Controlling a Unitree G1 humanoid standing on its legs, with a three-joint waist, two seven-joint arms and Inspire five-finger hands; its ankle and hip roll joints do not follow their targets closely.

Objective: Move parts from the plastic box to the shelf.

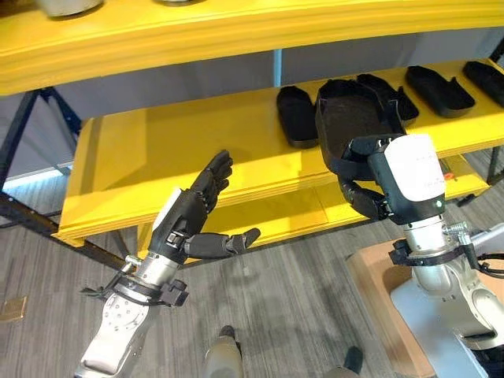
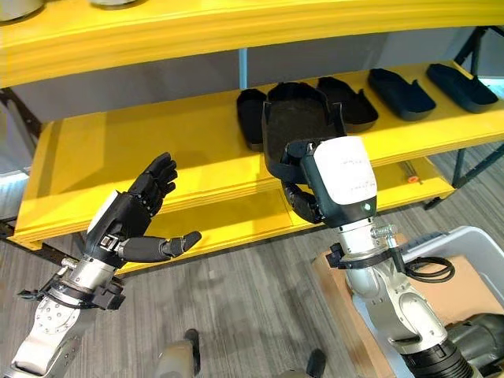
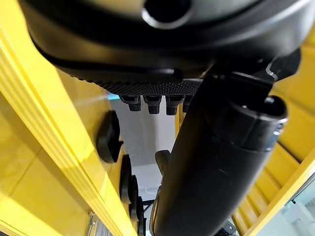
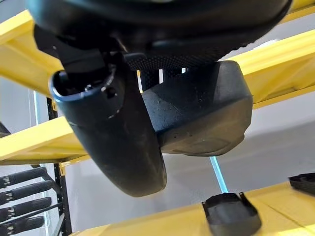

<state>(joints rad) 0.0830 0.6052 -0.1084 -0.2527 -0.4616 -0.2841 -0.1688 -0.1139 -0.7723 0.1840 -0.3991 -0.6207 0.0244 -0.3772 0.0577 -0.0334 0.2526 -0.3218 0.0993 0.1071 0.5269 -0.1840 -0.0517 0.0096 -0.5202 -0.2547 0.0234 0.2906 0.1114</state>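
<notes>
My right hand is shut on a black shell-shaped part, holding it in the air, clear of the yellow middle shelf. In the right wrist view the thumb lies across the part. Several similar black parts lie in a row on the shelf: one just left of the held part, others to its right. My left hand is open with straight fingers and the thumb spread, in front of the shelf's bare left half and touching nothing. The plastic box's light grey rim shows at the lower right.
An upper yellow shelf board overhangs the middle one, and a lower yellow board sits beneath it. Black frame legs stand at the left. A brown board lies on the wood-pattern floor by my right arm.
</notes>
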